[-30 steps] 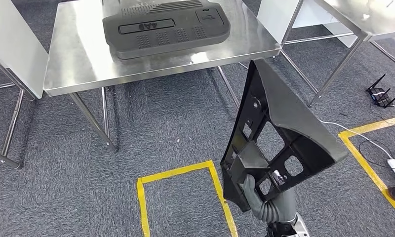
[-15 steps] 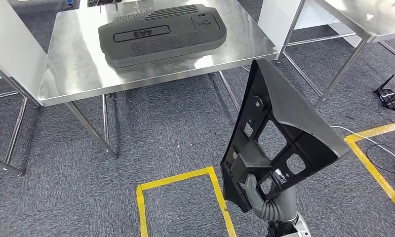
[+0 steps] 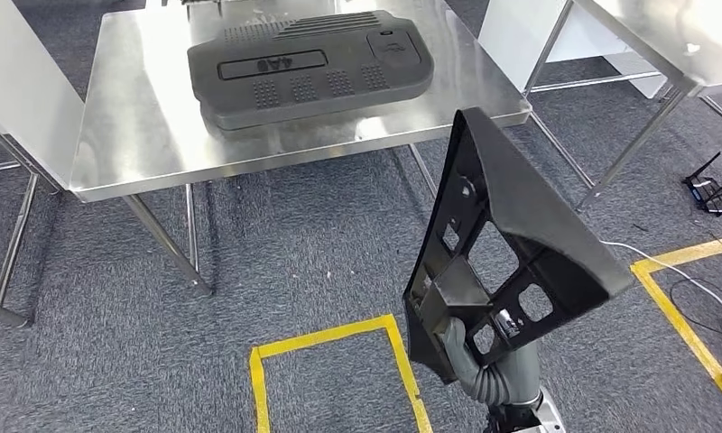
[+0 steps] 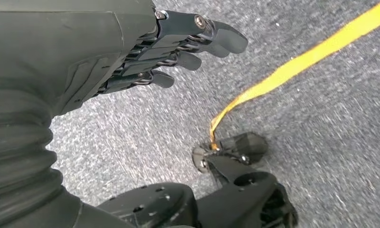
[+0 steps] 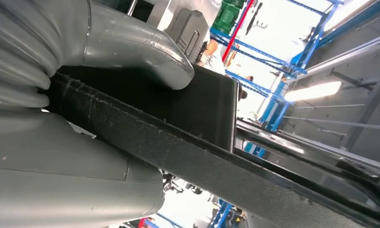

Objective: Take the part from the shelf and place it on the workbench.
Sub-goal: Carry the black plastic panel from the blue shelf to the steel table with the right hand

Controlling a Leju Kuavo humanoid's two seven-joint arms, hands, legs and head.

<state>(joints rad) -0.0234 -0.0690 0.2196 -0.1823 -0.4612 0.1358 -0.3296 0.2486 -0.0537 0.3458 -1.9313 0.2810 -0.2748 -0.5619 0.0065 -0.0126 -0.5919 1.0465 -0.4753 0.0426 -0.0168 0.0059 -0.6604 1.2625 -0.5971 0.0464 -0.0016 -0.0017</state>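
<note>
Holding the tall black part [image 3: 511, 244] low, the right hand [image 3: 470, 356] grips tight; it may tip, or bump the workbench [image 3: 141, 135] edge at eleven o'clock. Left hand [image 4: 131, 52] hangs empty.

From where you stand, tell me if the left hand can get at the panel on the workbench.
Probably not: the left hand hangs low over the carpet, and the panel lies on the workbench across open floor.

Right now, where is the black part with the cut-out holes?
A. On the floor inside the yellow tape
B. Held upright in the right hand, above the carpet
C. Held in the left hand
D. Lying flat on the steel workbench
B: the right hand grips the black part by its lower end, upright over the carpet, short of the workbench.
</note>
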